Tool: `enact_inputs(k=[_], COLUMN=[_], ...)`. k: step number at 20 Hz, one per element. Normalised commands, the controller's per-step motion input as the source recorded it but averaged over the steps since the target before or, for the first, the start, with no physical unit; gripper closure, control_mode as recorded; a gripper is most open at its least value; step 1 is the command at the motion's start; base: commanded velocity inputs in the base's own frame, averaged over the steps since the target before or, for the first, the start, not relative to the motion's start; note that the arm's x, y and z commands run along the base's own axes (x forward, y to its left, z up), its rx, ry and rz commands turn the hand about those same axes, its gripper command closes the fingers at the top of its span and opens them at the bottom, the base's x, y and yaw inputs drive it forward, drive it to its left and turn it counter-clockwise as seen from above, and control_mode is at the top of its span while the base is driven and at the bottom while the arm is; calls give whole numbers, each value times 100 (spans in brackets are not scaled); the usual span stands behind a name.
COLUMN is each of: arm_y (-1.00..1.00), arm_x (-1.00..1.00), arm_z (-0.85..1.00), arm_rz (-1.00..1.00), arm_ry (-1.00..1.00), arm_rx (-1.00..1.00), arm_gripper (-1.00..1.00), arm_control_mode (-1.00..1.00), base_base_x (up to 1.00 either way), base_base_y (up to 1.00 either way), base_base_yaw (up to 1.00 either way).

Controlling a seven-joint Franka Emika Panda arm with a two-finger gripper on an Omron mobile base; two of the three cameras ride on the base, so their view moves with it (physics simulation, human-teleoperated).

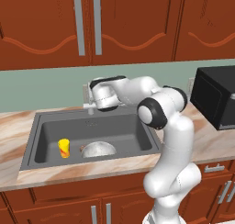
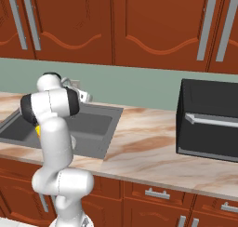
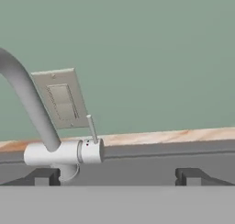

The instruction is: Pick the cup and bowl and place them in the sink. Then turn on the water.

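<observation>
**Kitchen sink: dishes in, tap not yet on**

Rendered kitchen: red-brown cabinets over a green backsplash, marbled bench [image 1: 13,126] around a dark grey sink [image 1: 43,126]. Microwave [image 1: 215,97] on the bench well to the right.

Cup [image 1: 64,148] stands upright on the sink floor, left side. Bowl [image 1: 98,149] sits just beside it to the right, apart from it as far as I can tell. So the placing part looks done; no water stream visible.

Gripper [image 3: 117,175] is up at the back rim of the sink, pointed at the wall. Fingers spread wide, nothing between them. In the hand view the faucet [image 3: 62,152] is at lower left, with its thin handle [image 3: 92,128] sticking up from the body, in the left part of the gap between the fingers. Wall outlet [image 3: 59,98] behind it.

Risks, as I judge them:
- Handle is off-centre to the left between the fingers; a straight push forward would miss it or hit the faucet body.
- Handle is thin, so a glancing contact could slip off without turning it.
- The curved spout is close on the left; shifting sideways could knock the hand into it.
- The arm is folded over the sink, so a low move could clip the rim.

Count: one cup, one bowl, one sink, one faucet, one handle, two outlets, one microwave, two fingers.
</observation>
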Motion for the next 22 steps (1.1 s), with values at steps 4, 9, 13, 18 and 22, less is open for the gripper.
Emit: enact_inputs(k=[4,9,13,18,22], arm_y=[0,0,0,0,0], arm_x=[5,11,1,1,2], arm_z=[0,0,-12,-35,-36], arm_rz=[0,0,0,0,0], arm_ry=[-9,-16,-17,-17,-17], arm_rx=[-5,0,0,0,0], arm_gripper=[-100,-100,-100,-100,-100], arm_control_mode=[-100,-100,-100,-100,-100], base_base_x=[0,0,0,0,0], base_base_y=[0,0,0,0,0], base_base_yaw=[0,0,0,0,0])
